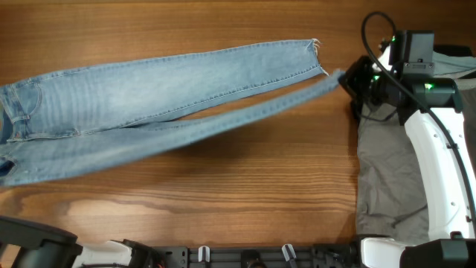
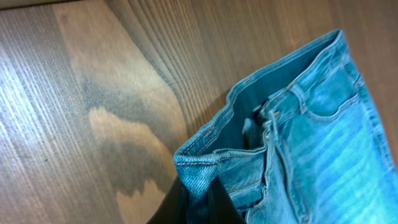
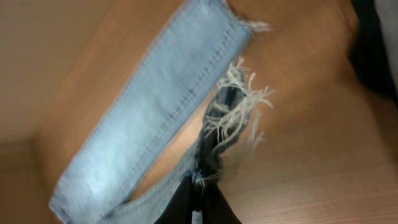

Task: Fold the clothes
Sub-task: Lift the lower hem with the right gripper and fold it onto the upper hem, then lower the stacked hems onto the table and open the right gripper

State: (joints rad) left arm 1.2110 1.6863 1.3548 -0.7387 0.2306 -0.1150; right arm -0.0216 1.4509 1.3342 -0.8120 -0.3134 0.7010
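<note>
- Jeans lie stretched lengthwise across the table.
- Left gripper: jaws clamped on the waistband corner, at the table's left end.
- Right gripper: jaws pinched on a frayed hem toward the table's right end, likely to pull the denim taut for folding.
- Grey trousers lie at the table's right edge.

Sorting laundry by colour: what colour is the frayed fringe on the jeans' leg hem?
The fringe is white, clearest in the right wrist view.
</note>
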